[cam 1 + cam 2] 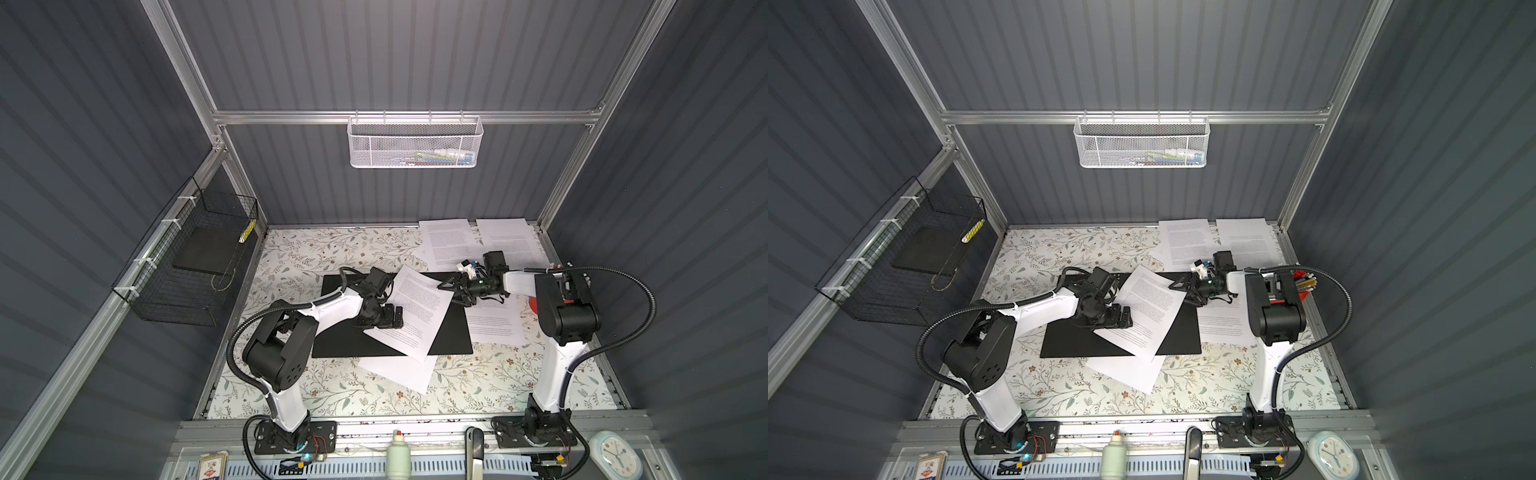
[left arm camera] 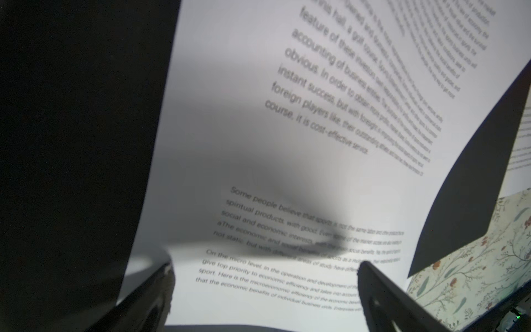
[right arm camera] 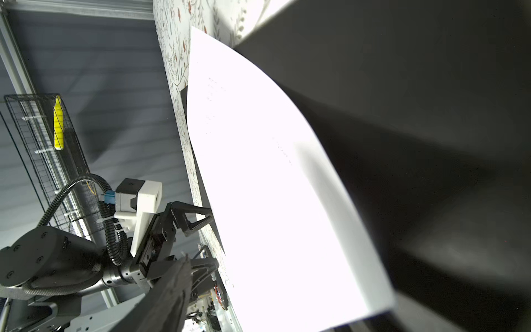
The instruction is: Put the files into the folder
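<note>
skewed sheet [image 1: 415,320] covers much of the folder [image 1: 453,334]; its print blurred.

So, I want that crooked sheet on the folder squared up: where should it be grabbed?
Probably its near corner, which overhangs the folder's front edge: that lip can be pinched top and bottom, coming from the front.

Left gripper [image 2: 264,271] and right gripper [image 1: 451,294] both gape, held low.
</note>
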